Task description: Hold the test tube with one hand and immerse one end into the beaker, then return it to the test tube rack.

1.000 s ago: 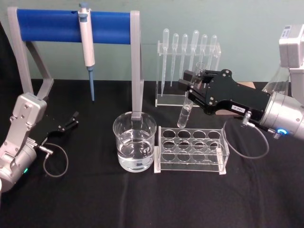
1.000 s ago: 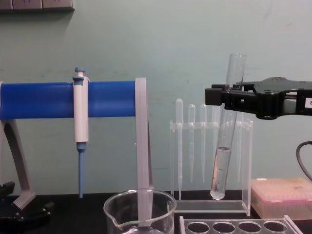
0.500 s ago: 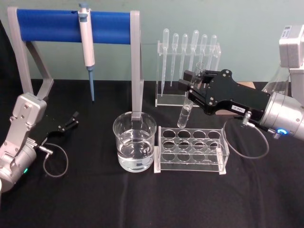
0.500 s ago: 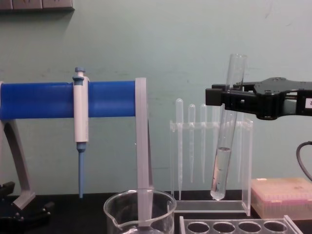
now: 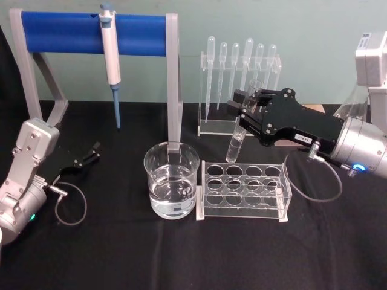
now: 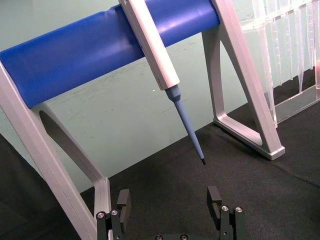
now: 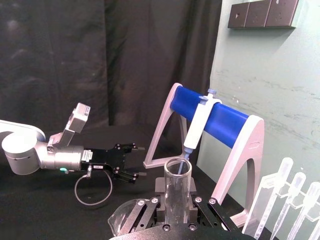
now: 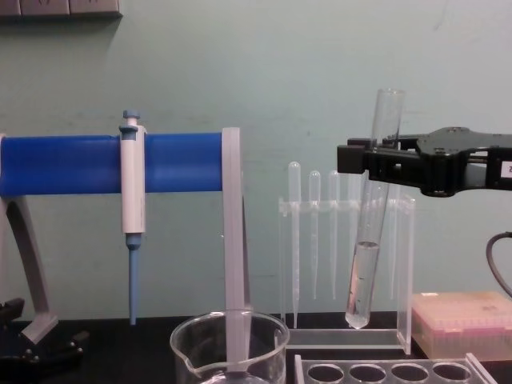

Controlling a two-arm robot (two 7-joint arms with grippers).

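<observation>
Test tube is pinched by right pincer, aloft beyond rack; beaker dip and return are judged pending. Left pincer is parked spread, left.

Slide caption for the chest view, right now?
Right hand holds the part-filled test tube, slightly tilted, in the air, higher than the rack and right of the beaker; left hand parked low at left.
</observation>
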